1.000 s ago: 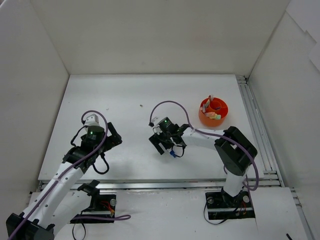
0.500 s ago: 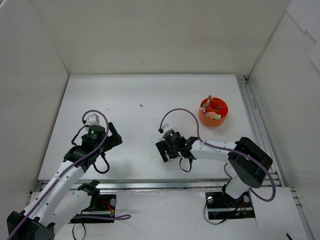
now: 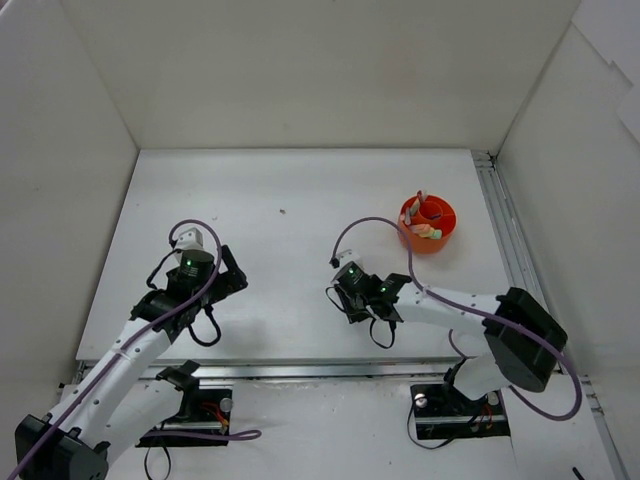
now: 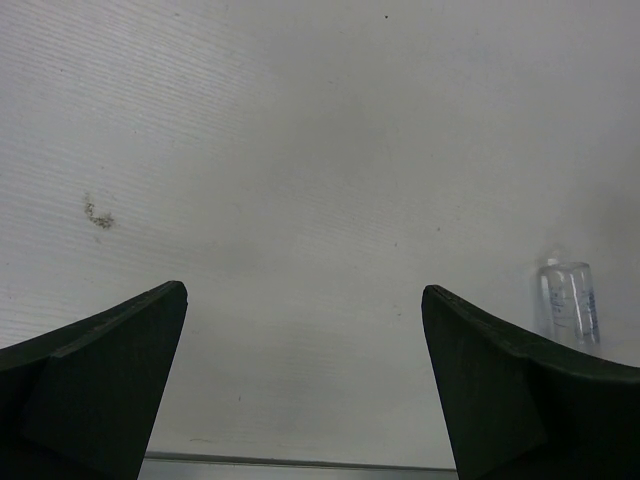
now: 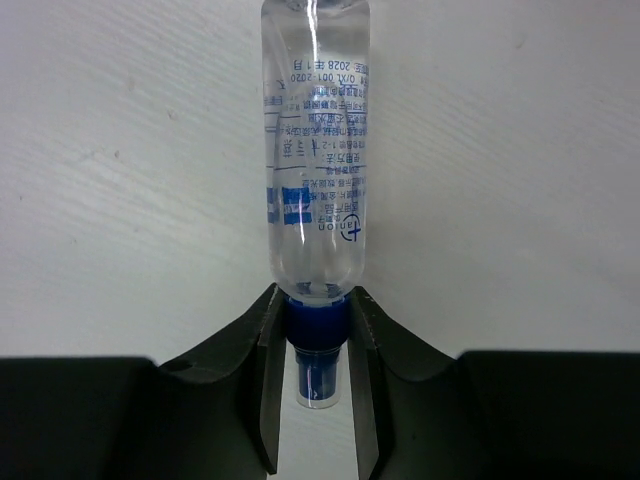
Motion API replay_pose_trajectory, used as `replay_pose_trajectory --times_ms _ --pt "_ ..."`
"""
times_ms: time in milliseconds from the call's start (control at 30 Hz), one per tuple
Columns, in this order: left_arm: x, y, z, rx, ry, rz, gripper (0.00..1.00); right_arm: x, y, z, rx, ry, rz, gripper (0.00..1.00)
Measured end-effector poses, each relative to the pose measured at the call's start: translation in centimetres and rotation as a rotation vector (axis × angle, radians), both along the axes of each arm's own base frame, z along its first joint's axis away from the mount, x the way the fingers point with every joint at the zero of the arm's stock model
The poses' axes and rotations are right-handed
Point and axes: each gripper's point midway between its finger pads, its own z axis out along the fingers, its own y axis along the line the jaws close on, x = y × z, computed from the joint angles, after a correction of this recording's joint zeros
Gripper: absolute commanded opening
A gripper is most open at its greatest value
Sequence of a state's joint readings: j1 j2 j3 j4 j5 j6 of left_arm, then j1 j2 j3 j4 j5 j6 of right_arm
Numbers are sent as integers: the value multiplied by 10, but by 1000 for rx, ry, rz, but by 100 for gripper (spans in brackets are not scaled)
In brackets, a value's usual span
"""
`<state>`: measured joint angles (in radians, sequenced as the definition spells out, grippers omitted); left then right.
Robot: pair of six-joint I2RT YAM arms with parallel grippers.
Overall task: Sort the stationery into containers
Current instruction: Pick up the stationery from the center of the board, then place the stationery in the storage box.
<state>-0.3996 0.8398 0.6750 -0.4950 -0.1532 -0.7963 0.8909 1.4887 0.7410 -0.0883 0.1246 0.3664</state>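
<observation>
Jaws on our left gripper [image 4: 303, 291] gape wide over the table [image 4: 300, 120]. Our right gripper [image 5: 315, 312] is clamped on the capped end of the blue-capped clear tube [image 5: 315, 150] being lifted from mid-table; orange cup [image 3: 446, 222] sits well apart, far right.

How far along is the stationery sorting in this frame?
Done: several coloured pieces sit in the orange cup. In hand: the right gripper is clamped on the blue collar of the clear tube, not yet moved to the cup. The left gripper hangs open, empty. Left: drop that tube in; no other loose piece shows.
</observation>
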Motion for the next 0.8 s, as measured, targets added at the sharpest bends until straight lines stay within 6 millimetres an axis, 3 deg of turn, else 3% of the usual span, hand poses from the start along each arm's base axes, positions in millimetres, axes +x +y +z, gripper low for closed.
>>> replay_pose_trajectory --times_ms 133,300,467,600,800 --pt "1 0 0 0 0 0 100 1 -10 35 1 -17 -12 0" --pt "2 0 2 3 -3 2 100 43 -28 113 138 -148 -155 0" --pt "5 -2 12 -4 -27 0 100 73 -83 174 225 -258 -350 0" --pt "6 -4 14 -9 -34 -4 100 90 -124 208 227 -296 -468 0" --pt "13 -9 8 -8 -16 -10 100 115 -183 238 279 -304 -650 0"
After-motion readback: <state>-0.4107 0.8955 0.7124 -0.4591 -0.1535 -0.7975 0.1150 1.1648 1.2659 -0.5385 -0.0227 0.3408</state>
